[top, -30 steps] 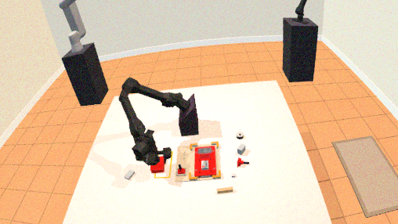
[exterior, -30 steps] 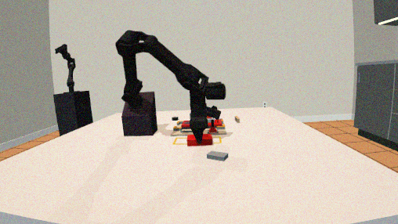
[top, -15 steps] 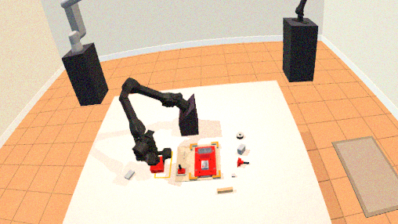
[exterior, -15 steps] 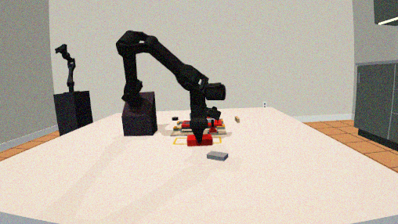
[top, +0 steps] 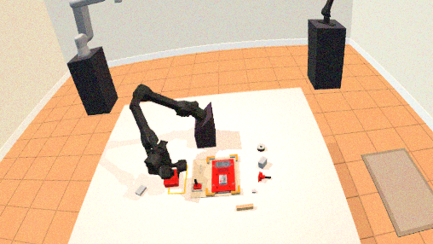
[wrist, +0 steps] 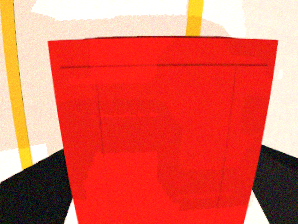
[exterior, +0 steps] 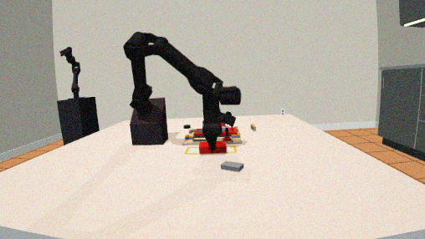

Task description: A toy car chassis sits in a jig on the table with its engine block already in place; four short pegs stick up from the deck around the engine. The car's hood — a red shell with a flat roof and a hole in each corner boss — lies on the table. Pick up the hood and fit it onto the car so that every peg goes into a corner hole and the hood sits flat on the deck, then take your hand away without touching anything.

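Note:
The red hood (top: 171,182) (exterior: 203,148) (wrist: 160,110) is upright, roof up, with its flat roof filling much of the wrist view. My gripper (top: 171,173) (exterior: 212,147) (wrist: 161,154) is shut on the hood, one black finger at each side. The hood is at table height or barely above it; I cannot tell which. The red chassis (top: 229,172) sits in the jig (top: 233,157) beside it, with the grey engine block (top: 222,179) on its deck. The pegs are too small to make out, and the hood's corner holes do not show.
A yellow outline (top: 186,181) (exterior: 235,150) (wrist: 10,75) surrounds the hood's spot. A red piece with a black handle (top: 197,186) stands between hood and chassis. A grey block (top: 141,190) (exterior: 232,166) lies on the hood's outer side. A wooden bar (top: 245,207) and a wheel (top: 261,148) lie beyond the jig.

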`<state>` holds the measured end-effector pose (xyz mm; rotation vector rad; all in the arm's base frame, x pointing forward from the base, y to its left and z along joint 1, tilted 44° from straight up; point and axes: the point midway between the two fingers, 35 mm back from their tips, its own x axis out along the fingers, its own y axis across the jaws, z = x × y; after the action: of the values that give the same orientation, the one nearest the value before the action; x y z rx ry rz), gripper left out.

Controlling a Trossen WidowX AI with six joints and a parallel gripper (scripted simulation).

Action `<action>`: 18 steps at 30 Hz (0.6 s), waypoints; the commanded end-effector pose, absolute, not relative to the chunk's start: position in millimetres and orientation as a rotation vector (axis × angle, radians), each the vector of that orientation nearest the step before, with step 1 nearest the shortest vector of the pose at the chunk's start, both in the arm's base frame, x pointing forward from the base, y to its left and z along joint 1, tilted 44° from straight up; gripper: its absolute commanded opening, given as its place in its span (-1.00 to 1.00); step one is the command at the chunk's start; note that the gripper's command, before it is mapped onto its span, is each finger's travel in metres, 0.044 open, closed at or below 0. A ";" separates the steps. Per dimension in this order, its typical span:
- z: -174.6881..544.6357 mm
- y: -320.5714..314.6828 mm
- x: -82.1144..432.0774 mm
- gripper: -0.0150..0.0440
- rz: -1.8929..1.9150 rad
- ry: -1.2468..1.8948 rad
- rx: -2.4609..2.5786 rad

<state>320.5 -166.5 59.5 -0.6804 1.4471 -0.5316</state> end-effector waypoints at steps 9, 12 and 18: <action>91.2 -139.1 318.9 -0.49 -0.540 1.436 -0.679; 99.3 -131.1 318.2 -0.49 -0.539 1.436 -0.679; 113.8 -116.7 316.8 -0.49 -0.538 1.437 -0.678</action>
<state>317.5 -122.8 103.2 -0.6796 1.4465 -0.5289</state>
